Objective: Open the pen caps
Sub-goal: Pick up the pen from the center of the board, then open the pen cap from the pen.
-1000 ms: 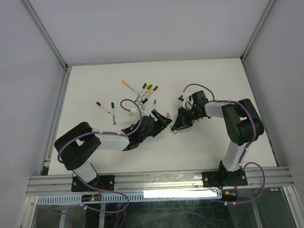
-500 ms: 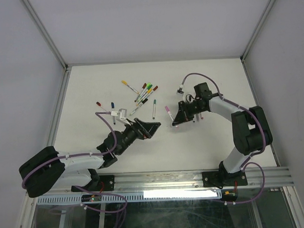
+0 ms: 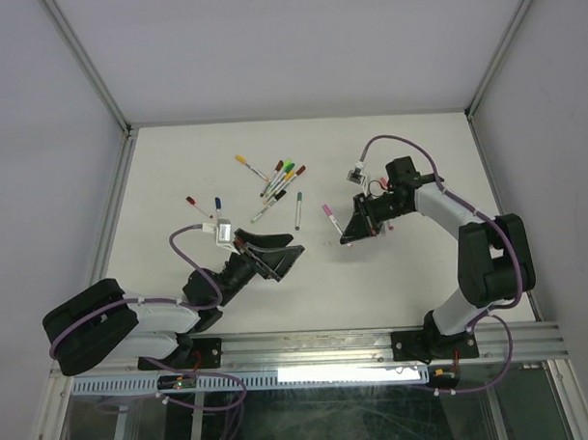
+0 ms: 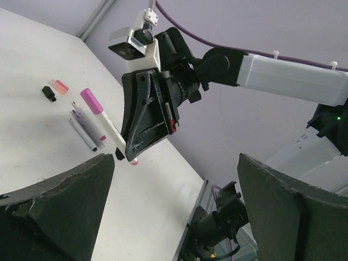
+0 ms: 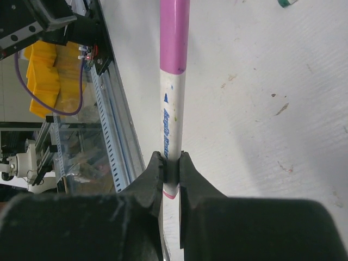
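My right gripper (image 5: 171, 163) pinches the slim white pink-capped marker pen (image 5: 173, 114) by its tail, while my left gripper (image 3: 288, 256) hangs spread wide, empty.

The pink-and-white pen (image 5: 174, 98) has a smooth, glossy plastic barrel. The white bench (image 5: 261, 136) looks matt and scuffed. The black fingers (image 5: 155, 179) are matt plastic.

Left arm low, stretched forward toward centre; left pincer (image 3: 288, 259) spread wide. Right arm elbow-bent, reaching left; right pincer (image 3: 351, 239) angled down, clamped tight on pen (image 5: 174, 81).
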You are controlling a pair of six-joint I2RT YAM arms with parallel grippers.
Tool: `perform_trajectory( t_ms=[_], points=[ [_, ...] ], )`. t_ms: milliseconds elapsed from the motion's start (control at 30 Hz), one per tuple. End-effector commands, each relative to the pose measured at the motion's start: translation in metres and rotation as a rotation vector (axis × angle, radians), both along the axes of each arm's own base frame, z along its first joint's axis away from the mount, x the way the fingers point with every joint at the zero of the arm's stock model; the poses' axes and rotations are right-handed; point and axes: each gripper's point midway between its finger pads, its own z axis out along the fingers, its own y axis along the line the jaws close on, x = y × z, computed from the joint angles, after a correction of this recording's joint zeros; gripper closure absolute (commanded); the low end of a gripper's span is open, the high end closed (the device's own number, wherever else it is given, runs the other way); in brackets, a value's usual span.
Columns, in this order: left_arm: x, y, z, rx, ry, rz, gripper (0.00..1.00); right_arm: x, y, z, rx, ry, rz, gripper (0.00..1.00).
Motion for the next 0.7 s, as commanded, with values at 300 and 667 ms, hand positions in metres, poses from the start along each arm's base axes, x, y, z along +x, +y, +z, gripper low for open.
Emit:
perform_trajectory(
  t_ms=[300,667],
  points=[
    [0.007,-0.011,0.050,-0.177,-0.119,-0.030,0.01,-0.016,0.009,0.058,0.215,-0.147,0.131,1.00],
    [0.051,-0.037,0.037,-0.229,-0.038,0.004,0.17,-0.028,0.010,0.069,0.273,-0.163,0.172,1.00]
  ],
)
